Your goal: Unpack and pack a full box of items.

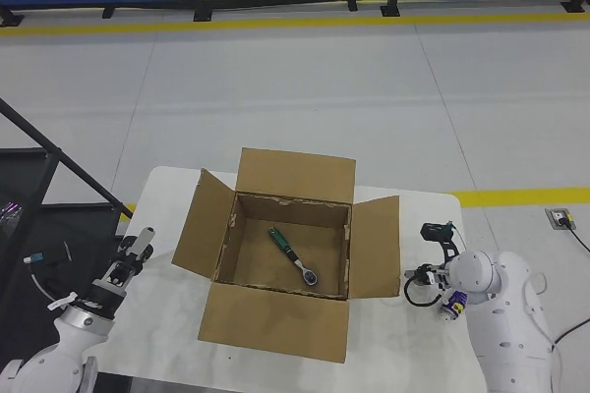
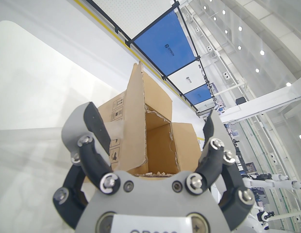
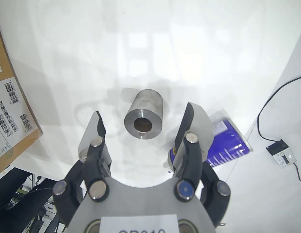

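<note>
My right claw (image 3: 144, 118) hangs spread apart over the steel cylinder (image 3: 148, 105) on the table (image 3: 165, 37) right of the box (image 1: 275, 329), seemingly lined up to straddle it. My left claw (image 2: 150, 112), also apart, hovers left, clear of it.

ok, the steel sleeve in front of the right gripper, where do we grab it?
Grip the curved outer wall at mid-length. The sleeve seems to stand on end, bore end facing the right gripper, whose open jaws stand either side of it. So come in from that end, one finger on each flank. The can lies close to one finger; keep clear.
</note>
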`<state>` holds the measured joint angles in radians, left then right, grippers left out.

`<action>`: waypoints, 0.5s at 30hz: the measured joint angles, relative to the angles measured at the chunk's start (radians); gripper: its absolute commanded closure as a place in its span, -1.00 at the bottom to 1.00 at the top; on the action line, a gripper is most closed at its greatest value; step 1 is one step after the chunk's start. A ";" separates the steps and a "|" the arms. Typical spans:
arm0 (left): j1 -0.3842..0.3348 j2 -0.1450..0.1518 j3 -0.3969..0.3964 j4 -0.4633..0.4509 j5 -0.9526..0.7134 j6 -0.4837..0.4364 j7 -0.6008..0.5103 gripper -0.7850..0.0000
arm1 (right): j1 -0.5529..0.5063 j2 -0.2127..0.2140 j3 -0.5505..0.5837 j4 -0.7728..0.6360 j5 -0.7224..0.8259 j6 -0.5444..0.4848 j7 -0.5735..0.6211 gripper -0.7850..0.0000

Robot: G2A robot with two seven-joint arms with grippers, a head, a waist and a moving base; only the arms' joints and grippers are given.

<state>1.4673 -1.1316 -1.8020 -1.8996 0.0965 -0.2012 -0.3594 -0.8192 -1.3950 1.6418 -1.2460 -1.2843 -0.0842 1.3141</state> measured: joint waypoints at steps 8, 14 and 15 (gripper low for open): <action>-0.004 0.000 0.005 0.004 -0.001 0.003 0.003 -1.00 | 0.014 0.009 -0.022 0.026 0.003 0.010 0.000 0.89; -0.011 0.000 0.015 0.017 -0.012 -0.004 0.001 -1.00 | -0.028 0.019 0.006 -0.075 0.017 0.053 -0.037 1.00; -0.014 0.000 0.017 0.022 -0.019 -0.008 -0.001 -1.00 | -0.051 0.021 0.019 -0.128 0.020 0.074 -0.049 1.00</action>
<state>1.4535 -1.1316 -1.7848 -1.8774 0.0774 -0.2089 -0.3608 -0.8706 -1.3738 1.6607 -1.3737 -1.2642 -0.0103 1.2651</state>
